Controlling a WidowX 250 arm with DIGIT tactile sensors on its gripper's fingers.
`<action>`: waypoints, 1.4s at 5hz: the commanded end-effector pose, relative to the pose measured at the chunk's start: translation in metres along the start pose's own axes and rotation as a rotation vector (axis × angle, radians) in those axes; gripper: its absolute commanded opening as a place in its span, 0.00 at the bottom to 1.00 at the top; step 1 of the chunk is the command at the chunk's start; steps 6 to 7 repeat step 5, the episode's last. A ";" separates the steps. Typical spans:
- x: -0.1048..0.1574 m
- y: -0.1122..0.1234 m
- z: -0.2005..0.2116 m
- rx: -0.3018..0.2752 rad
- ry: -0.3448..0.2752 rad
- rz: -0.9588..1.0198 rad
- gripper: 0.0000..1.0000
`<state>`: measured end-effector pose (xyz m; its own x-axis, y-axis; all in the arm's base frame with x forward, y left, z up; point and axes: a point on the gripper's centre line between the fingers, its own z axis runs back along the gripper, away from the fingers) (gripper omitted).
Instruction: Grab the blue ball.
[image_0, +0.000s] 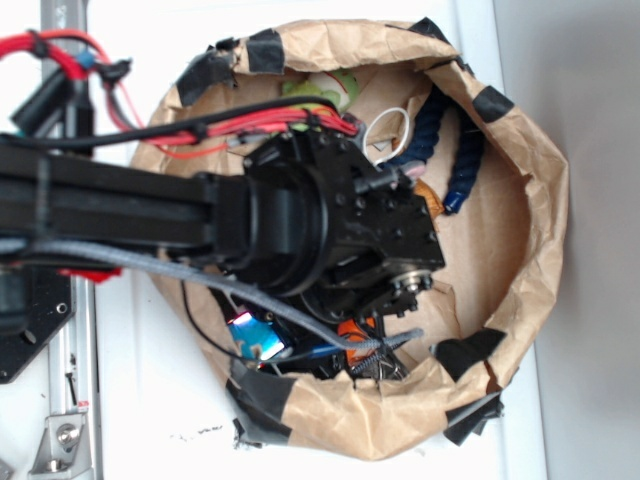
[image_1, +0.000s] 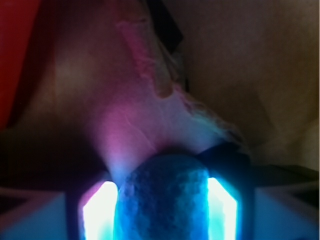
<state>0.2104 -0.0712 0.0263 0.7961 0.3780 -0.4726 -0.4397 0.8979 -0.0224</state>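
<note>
1. Plainly, the blue ball (image_1: 167, 197) sits between the glowing finger pads (image_1: 100, 212) of the gripper (image_1: 165, 210) — apparently clamped on it, pads touching both sides.
2. Keep the squeeze steady and lift straight up.
3. Clear the paper bag (image_0: 520, 180) rim — the exterior view hides the ball behind the arm.

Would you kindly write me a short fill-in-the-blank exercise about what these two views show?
1. In the wrist view, the textured blue ball sits ____ the two glowing fingers.
2. The arm reaches into a container made of brown ____.
3. Its rim carries patches of ____ tape.
4. The dark navy rope toy lies ____ the container.

Missing words: between; paper; black; inside
</note>
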 end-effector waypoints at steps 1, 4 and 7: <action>-0.010 0.033 0.109 -0.031 -0.430 -0.190 0.00; -0.024 0.048 0.142 0.032 -0.801 -0.354 0.00; -0.027 0.045 0.131 0.038 -0.775 -0.354 0.00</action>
